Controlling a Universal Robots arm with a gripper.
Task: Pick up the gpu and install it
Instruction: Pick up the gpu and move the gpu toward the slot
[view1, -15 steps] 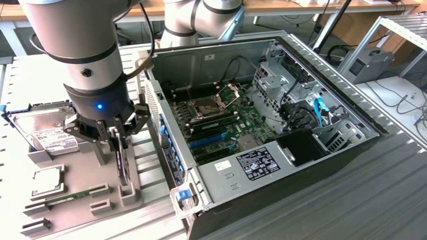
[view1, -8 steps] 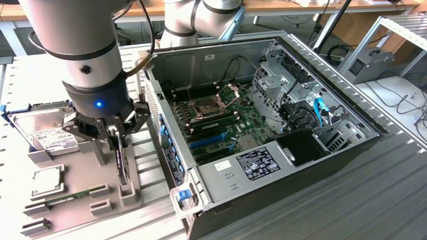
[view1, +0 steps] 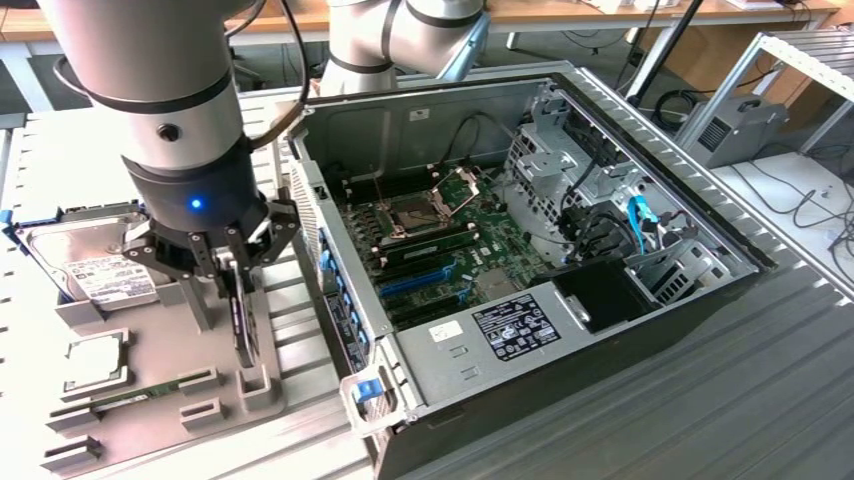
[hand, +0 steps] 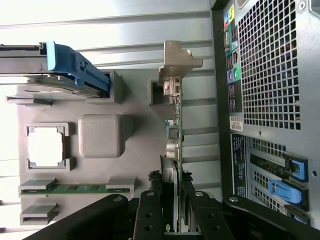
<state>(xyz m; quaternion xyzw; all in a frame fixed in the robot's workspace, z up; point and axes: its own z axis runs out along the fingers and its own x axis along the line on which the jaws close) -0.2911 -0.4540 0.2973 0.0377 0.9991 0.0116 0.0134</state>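
The gpu (hand: 176, 145) stands on edge between my fingers (hand: 149, 212), which are clamped on its two faces. My gripper (view1: 230, 264) hangs over the grey holder tray (view1: 154, 345). The hard drive (view1: 100, 270) lies to the exterior view's left and the open computer case (view1: 414, 125) to its right.

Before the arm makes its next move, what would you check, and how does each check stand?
1. Gripper straddles the graphics card: ok.
2. Fingers pressed on both card faces: ok.
3. Card upright above the grey holder: ok.
4. Card lifted clear of the holder: ok.
5. Computer case open: ok.
6. Blue slots inside it empty: ok.
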